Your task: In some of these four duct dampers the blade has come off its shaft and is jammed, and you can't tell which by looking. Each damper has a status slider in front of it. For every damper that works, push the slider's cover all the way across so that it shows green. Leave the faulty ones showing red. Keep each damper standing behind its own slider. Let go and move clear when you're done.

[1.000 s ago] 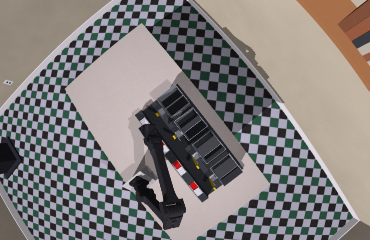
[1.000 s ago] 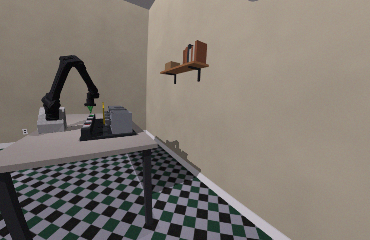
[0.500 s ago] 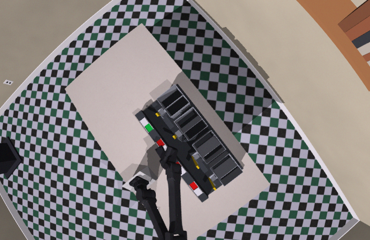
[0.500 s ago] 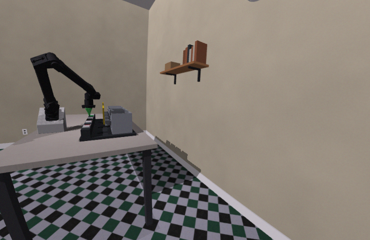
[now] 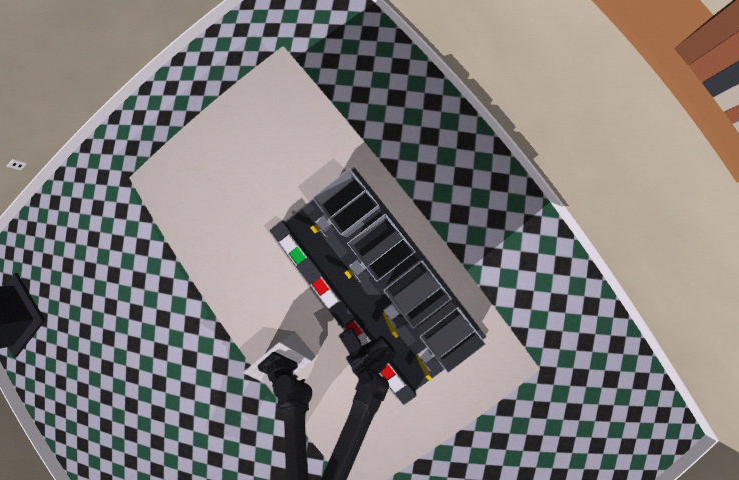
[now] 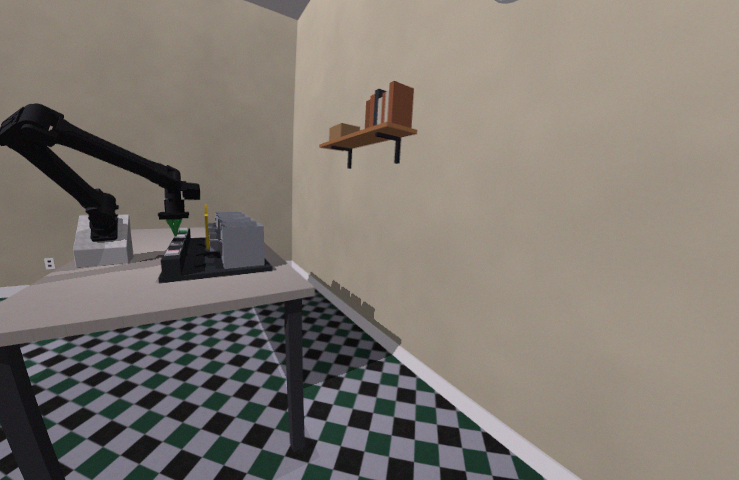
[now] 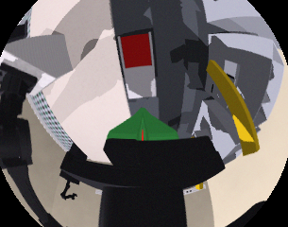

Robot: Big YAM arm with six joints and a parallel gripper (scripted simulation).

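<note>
Four grey dampers stand in a row, each behind its own slider. The first slider's window (image 5: pixel 297 255) at the upper left shows green. The second slider's window (image 5: pixel 320 285) shows red. The third window (image 5: pixel 353 327) (image 7: pixel 136 50) shows red in shadow. The fourth window (image 5: pixel 387 371) shows red. Yellow levers of the first (image 5: pixel 315 228) and second (image 5: pixel 348 273) dampers look short from above; those of the third (image 5: pixel 391 325) and fourth (image 5: pixel 423 367) look longer. My gripper (image 6: pixel 175 230) (image 7: pixel 143 112) is shut and empty, just above the slider row between the third and fourth windows.
The dark base strip (image 5: pixel 375 308) lies between sliders and dampers. The damper boxes (image 6: pixel 242 243) rise behind it, with an upright yellow lever (image 6: pixel 206 226) (image 7: pixel 233 104) near the hand. The arm's white pedestal (image 6: pixel 103 254) stands on the table (image 6: pixel 126 297). A wall shelf (image 6: pixel 367 135) is beyond.
</note>
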